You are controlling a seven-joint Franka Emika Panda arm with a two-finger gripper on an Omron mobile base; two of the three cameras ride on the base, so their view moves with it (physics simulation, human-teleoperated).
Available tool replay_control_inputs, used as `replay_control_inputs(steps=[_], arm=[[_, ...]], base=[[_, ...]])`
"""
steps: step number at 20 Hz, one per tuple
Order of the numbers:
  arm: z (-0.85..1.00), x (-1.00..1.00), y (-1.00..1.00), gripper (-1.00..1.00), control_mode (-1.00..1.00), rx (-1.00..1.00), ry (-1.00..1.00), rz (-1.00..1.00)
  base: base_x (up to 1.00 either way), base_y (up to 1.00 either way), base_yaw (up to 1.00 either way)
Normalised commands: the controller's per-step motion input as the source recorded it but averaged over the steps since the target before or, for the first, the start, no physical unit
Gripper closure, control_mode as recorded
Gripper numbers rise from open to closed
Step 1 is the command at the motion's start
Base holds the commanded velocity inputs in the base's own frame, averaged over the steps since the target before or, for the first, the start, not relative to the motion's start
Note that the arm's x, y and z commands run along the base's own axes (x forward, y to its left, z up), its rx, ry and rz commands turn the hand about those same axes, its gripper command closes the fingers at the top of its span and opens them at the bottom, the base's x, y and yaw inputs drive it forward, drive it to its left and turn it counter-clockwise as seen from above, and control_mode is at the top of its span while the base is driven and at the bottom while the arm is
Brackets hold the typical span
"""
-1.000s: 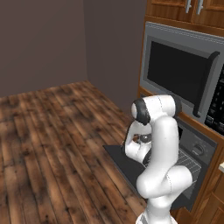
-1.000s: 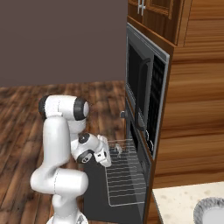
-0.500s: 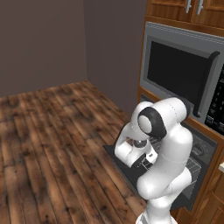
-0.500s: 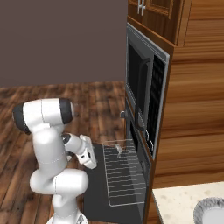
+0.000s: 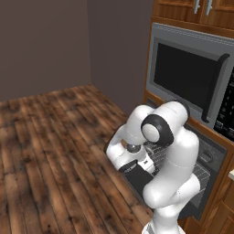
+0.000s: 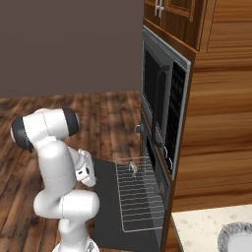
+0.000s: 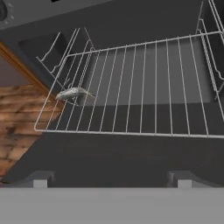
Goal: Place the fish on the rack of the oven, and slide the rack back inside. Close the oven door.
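Fish: the small pale tan-grey fish (image 7: 73, 92) lies flat on the wire grid, close to one side edge, at the end nearer the oven mouth; in the right base view (image 6: 133, 168) it sits at the rack's far end.
Rack: the flat silvery wire rack with a raised edge (image 7: 144, 87) is pulled out over the open door, its front rail (image 6: 142, 227) well clear of the cavity.
Oven: the large grey steel wall oven (image 5: 206, 157) stands open below the black-windowed microwave (image 5: 189, 77).
Door: the wide dark grey oven door (image 7: 113, 155) is folded down flat, right under the rack.
Gripper: the two-finger gripper (image 7: 111, 178) has its fingers spread wide and holds nothing, the tips low in front of the rack's near rail.
Step in hand: the placing looks done; sliding the rack in comes next, I judge.
How to do it well: meet the near rail around its middle — not at a corner — so the rack runs straight on its guides; push level and steadily so the loose fish does not skid off the side edge; stop once the rack is fully home, then back out clear of the door before lifting it shut.
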Motion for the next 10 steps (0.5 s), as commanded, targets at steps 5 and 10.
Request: replay_control_inputs(steps=[5,10], arm=[[-0.44,0.03,0.4,-1.0,-1.0,0.0,0.0,-0.03],[-0.68,0.1,-0.01,-1.0,-1.0,0.0,-0.02,0.0]], base=[[0.0,0.0,0.0],[0.0,0.0,0.0]])
